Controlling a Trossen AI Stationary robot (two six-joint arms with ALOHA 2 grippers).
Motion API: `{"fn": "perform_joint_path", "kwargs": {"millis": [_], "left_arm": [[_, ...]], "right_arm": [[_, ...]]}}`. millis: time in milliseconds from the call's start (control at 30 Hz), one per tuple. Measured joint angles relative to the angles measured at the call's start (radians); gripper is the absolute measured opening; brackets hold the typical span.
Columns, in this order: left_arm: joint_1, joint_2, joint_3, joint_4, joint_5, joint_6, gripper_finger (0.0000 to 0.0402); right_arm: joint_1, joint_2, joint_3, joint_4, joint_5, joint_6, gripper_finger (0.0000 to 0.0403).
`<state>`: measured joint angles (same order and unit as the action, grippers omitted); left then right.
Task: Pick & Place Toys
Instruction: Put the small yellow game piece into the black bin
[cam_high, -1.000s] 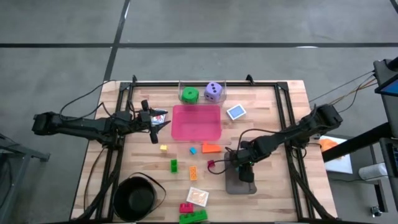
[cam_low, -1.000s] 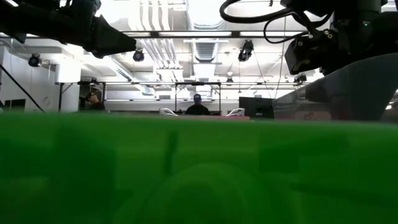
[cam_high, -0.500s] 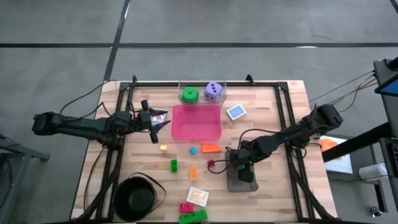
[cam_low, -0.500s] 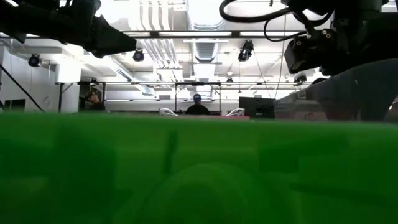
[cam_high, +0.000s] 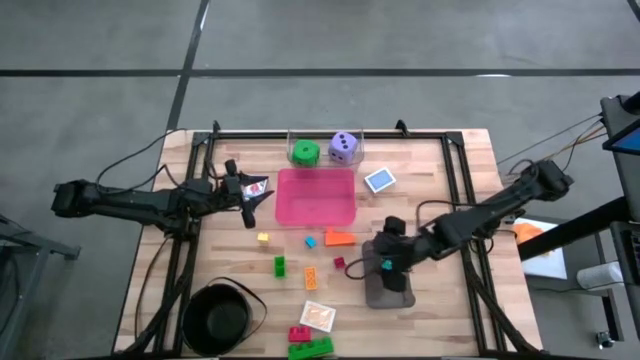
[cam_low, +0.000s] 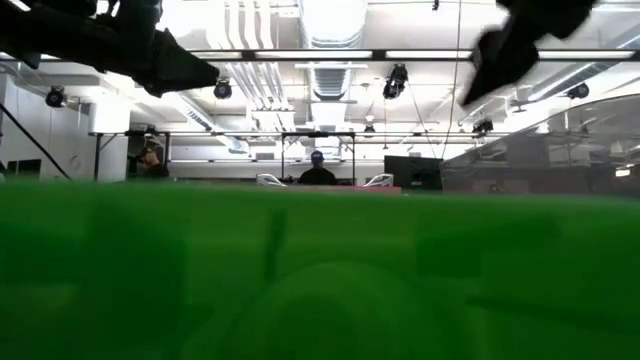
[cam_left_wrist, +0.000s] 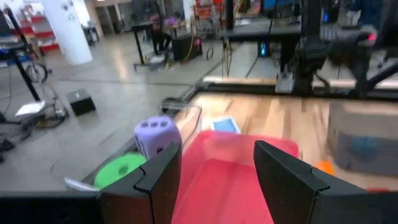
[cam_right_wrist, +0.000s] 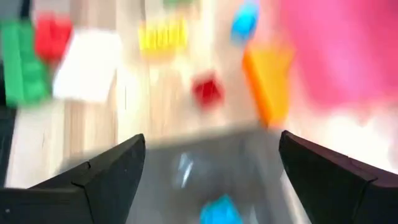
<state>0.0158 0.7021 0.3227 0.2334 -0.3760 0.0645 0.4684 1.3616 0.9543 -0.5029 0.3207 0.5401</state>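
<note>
Right gripper (cam_high: 383, 264): over the grey tray (cam_high: 392, 291), fingers (cam_right_wrist: 106, 174) spread wide, holding nothing.
Blue brick (cam_right_wrist: 221, 210): lies inside the grey tray, below the right gripper.
Small red brick (cam_high: 339, 263): on the bench (cam_high: 430, 190), just beside the tray.
Left gripper (cam_high: 262, 196): at the pink tray's (cam_high: 316, 196) edge, fingers (cam_left_wrist: 155, 180) partly apart, empty.
Green die (cam_high: 305, 153), purple die (cam_high: 343, 147): in the clear tray.

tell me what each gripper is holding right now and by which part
Nothing. The right gripper hangs open over the grey tray, where a blue brick lies. The left gripper stands open and empty at the pink tray.
</note>
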Motion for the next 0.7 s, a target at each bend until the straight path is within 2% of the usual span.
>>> {"fn": "perform_joint_path", "kwargs": {"millis": [167, 267, 400, 533, 700], "left_arm": [[0.0, 0.001, 0.115, -0.276, -0.036, -0.082, 0.0204], [-0.011, 0.001, 0.181, -0.424, -0.036, -0.13, 0.0204], [-0.032, 0.002, 0.231, -0.532, -0.027, -0.173, 0.0204], [-0.034, 0.002, 0.242, -0.595, 0.031, -0.244, 0.0212], [-0.036, 0.029, 0.242, -0.627, 0.135, -0.326, 0.0254]], "right_arm": [[0.079, -0.025, -0.035, 0.174, 0.284, -0.127, 0.0368], [0.103, -0.009, -0.045, 0.239, 0.395, -0.2, 0.0368], [0.105, 0.029, -0.054, 0.303, 0.426, -0.267, 0.0368], [0.092, 0.065, -0.062, 0.316, 0.431, -0.309, 0.0368], [0.084, 0.086, -0.076, 0.317, 0.453, -0.324, 0.0368]]}}
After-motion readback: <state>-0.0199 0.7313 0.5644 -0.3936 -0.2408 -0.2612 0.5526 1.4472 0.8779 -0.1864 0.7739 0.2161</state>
